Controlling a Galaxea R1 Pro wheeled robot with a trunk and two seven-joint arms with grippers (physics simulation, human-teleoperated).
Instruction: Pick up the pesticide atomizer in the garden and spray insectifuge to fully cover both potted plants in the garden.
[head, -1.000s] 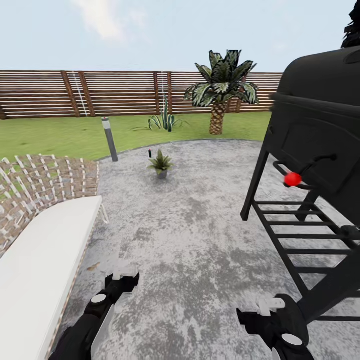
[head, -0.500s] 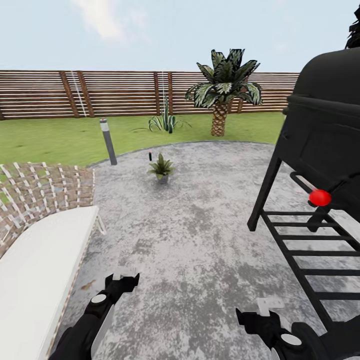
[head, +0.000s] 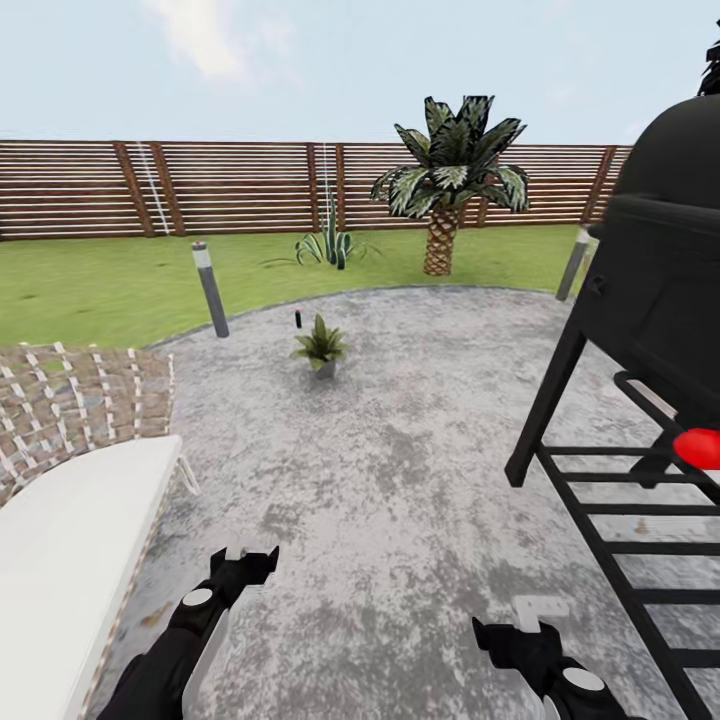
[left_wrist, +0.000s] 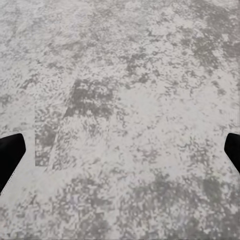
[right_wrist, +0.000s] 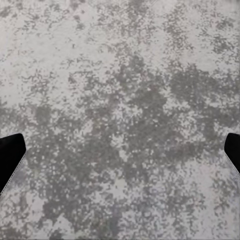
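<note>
One potted plant (head: 320, 345), a low green rosette in a small grey pot, stands on the round grey patio (head: 400, 470) of the garden, far ahead of both arms. The pesticide atomizer is out of view, and I cannot make out any insectifuge specks on the leaves from this distance. My left gripper (head: 245, 560) hangs low over the paving, open, its dark fingertips (left_wrist: 10, 155) at the frame edges around bare stone. My right gripper (head: 510, 630) is likewise open and empty over the paving, with its fingertips (right_wrist: 10, 157) wide apart.
A black grill on a slatted stand (head: 640, 330) looms at the right. A white-cushioned woven lounger (head: 70, 530) lies at the left. A thin dark post with a red tip (head: 298, 318) stands by the plant. Two bollard lamps (head: 210, 290) (head: 572, 265), a palm (head: 445, 190), an agave (head: 330, 243) and the wooden fence (head: 150, 185) stand beyond.
The whole view has shifted as the camera moved forward: the grill slid right, the lounger slid left, and a second bollard came into sight. The grippers keep their pose.
</note>
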